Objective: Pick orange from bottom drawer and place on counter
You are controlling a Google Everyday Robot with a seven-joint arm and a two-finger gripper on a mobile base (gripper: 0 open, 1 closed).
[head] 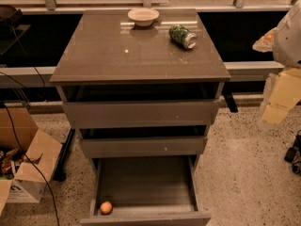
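Observation:
The orange (106,207) lies in the front left corner of the bottom drawer (146,182), which is pulled open and shows a plain grey floor. The two shallower drawers above it stand slightly open. The counter (117,55) is the glossy grey-brown top of the cabinet. My gripper (281,100) is a blurred white and pale yellow shape at the right edge of the view. It hangs beside the cabinet higher than the counter top, well apart from the orange.
A pale bowl (143,16) and a green drink can (183,36) on its side rest at the back of the counter. An open cardboard box (26,171) and a black cable (28,159) are on the speckled floor at the left. A low ledge runs behind the cabinet.

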